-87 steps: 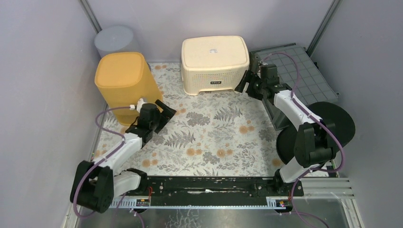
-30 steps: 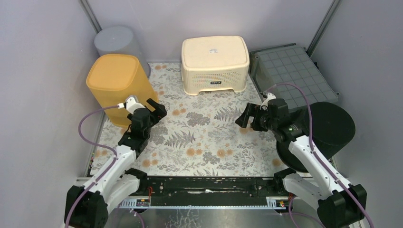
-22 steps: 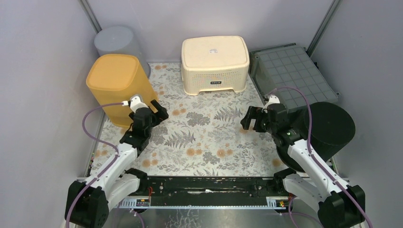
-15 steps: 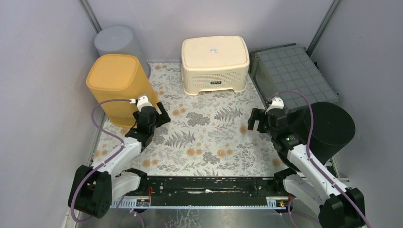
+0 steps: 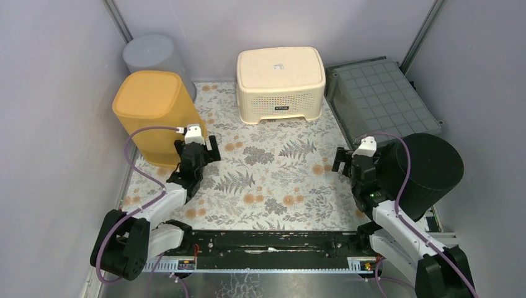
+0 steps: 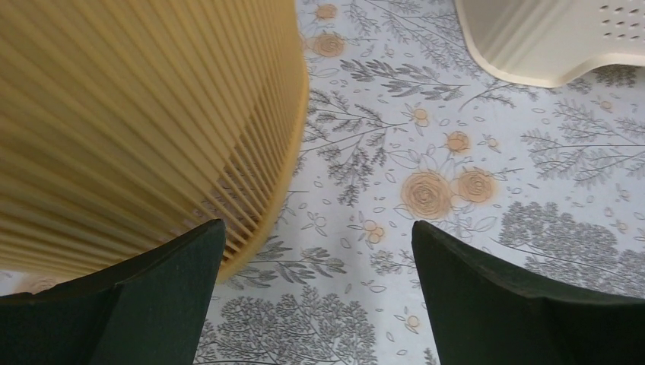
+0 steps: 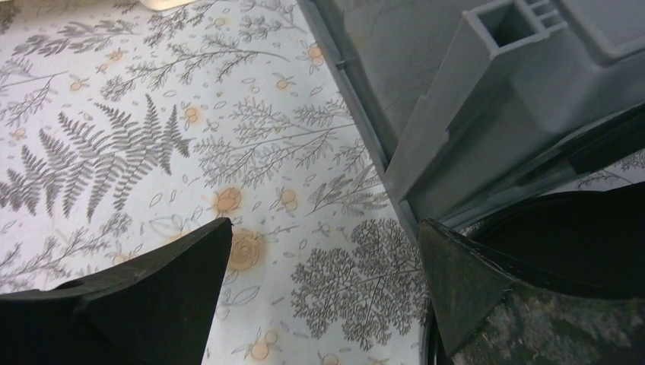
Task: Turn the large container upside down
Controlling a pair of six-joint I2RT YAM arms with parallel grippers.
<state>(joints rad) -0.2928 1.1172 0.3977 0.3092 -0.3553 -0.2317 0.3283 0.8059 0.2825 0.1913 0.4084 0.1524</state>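
The large yellow ribbed container stands bottom-up at the left of the floral mat, its rim on the mat. In the left wrist view its ribbed wall fills the left side. My left gripper hangs open just right of its base, nothing between the fingers; the left finger sits near the rim, and contact cannot be told. My right gripper is open over the mat's right side, empty, beside a black bucket.
A cream perforated basket sits bottom-up at the back centre. A grey crate lies bottom-up at the back right, its wall close to my right fingers. A grey cylinder stands behind the yellow container. Walls enclose three sides.
The right arm has drawn back toward its base, away from the cream basket and crate. The yellow container has not moved over the last second.
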